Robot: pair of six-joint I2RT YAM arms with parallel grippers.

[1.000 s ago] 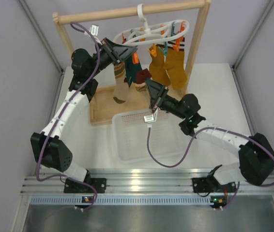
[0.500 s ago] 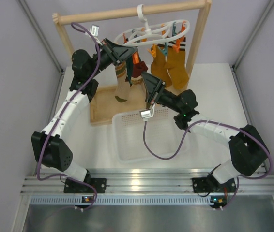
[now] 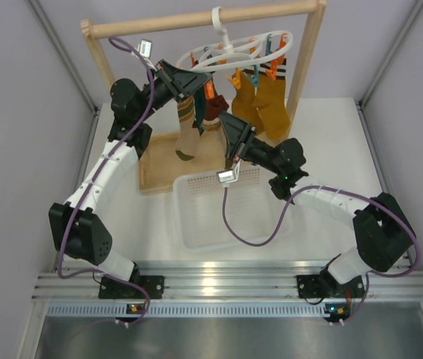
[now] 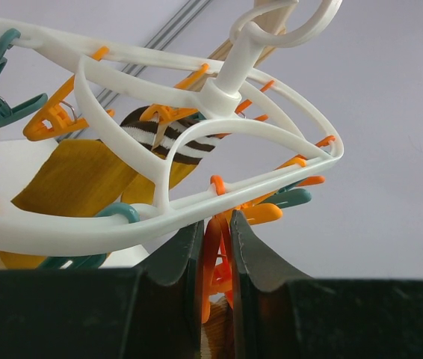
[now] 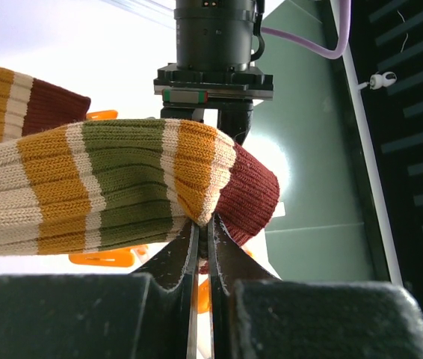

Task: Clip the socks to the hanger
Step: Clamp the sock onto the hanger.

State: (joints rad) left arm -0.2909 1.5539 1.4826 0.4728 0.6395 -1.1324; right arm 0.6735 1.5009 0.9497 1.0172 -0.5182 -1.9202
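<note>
The left end effector [image 4: 215,233] is almost shut, squeezing an orange clip [image 4: 211,262] beneath the hanger [image 4: 223,93], which hangs from the wooden rail [image 3: 196,19] over the desk's [image 3: 331,149] far edge. The right end effector [image 5: 204,238] pinches the striped sock [image 5: 107,179] by a fold (jaws nearly meeting). It looks best to feed that fold deep between the clip's tips, releasing the clip before the sock.

Robotics lab booth: grey panels [image 3: 10,112] in metal framing [image 3: 63,56] are enclosing a white table [image 3: 331,142], and two cabled robot arms [image 3: 110,168] are sitting bolted to a rail [image 3: 226,283] at its near edge.
</note>
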